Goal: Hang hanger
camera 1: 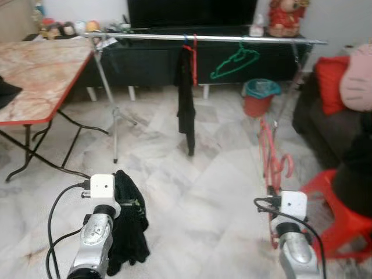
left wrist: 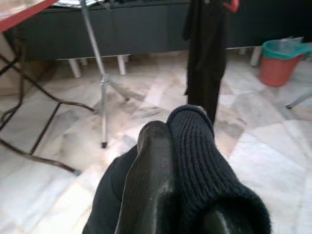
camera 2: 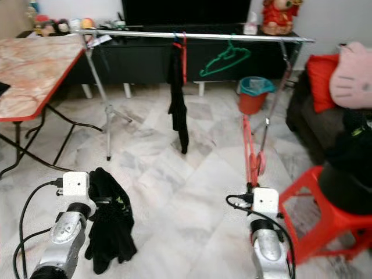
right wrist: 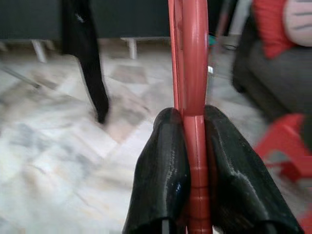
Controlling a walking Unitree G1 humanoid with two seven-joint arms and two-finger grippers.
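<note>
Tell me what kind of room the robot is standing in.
Most likely a home living room used for drying laundry: a dark TV console along the wall, a sofa with a red cushion, and a metal clothes rail holding a black garment and a green hanger.

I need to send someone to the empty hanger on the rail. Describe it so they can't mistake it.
Find the long silver clothes rail in front of the dark TV cabinet. Right of the black garment on its red hanger hangs the green hanger. It is the bare one, tilted, with nothing on it.
</note>
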